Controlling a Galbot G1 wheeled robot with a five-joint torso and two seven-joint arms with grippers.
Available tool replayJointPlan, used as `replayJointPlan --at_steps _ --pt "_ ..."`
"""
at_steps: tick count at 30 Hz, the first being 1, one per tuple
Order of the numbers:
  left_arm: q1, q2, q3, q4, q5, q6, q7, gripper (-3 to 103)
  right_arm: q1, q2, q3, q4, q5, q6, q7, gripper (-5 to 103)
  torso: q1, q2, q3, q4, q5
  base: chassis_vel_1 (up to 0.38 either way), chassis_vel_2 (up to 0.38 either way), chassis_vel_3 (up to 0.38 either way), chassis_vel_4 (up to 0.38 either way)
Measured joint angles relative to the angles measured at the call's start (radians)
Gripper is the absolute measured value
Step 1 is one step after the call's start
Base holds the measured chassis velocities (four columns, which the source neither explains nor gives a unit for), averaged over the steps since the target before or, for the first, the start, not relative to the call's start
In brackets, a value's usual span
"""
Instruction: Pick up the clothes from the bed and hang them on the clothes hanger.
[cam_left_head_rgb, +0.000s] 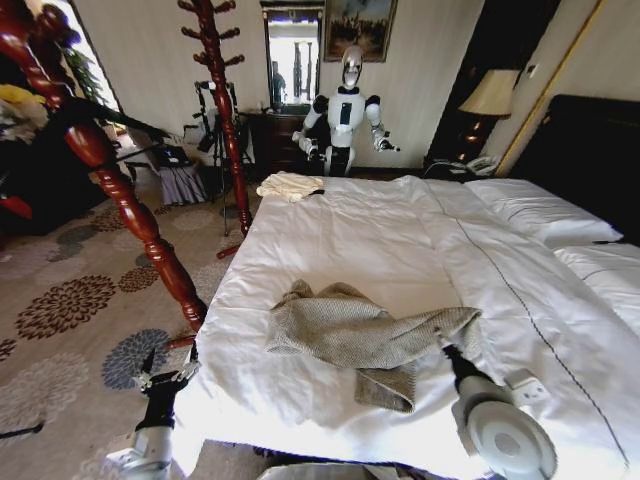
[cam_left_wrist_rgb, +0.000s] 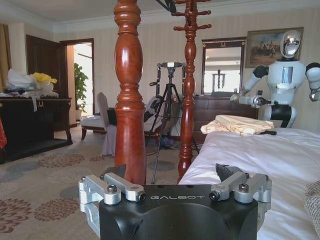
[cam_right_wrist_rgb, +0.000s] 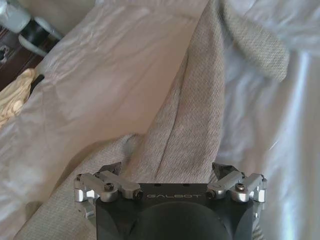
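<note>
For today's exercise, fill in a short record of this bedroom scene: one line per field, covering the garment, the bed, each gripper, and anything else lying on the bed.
garment: grey-beige knit cardigan, crumpled on the near part of the duvet
bed: white duvet, pillows at the robot's right
right gripper: open, fingers astride a fold of the cardigan
left gripper: open, beside the bed's near corner, by the coat stand
other item: cream folded cloth at the far edge
</note>
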Motion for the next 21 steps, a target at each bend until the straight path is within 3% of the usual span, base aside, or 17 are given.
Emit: replayJointPlan --at_steps 3,8,14,21 --pt "0.000 0.000 -0.001 0.001 0.000 0.000 0.000 100 0.018 0.010 -0.030 -0.013 0.058 -0.013 0.010 100 0.000 0.000 0.000 0.0000 0.0000 0.000 0.000 0.000 0.000" --pt "-0.001 0.001 -0.004 -0.007 -0.032 0.010 -0.006 100 0.031 0.059 -0.113 -0.121 -0.045 0.005 -0.029 103 0.000 0.000 0.000 -0.0003 0.0002 0.000 0.000 0.000 0.000" --pt "-0.004 -0.002 0.001 -0.009 -0.037 0.019 -0.008 100 0.038 0.097 -0.164 -0.151 -0.093 0.037 -0.073 98 0.000 0.000 0.000 -0.0003 0.0000 0.000 0.000 0.000 0.000" --pt "-0.004 -0.004 0.005 -0.004 -0.030 0.020 -0.008 100 0.033 0.115 -0.192 -0.159 -0.130 0.056 -0.099 79 0.000 0.000 0.000 -0.0003 -0.0001 0.000 0.000 0.000 0.000"
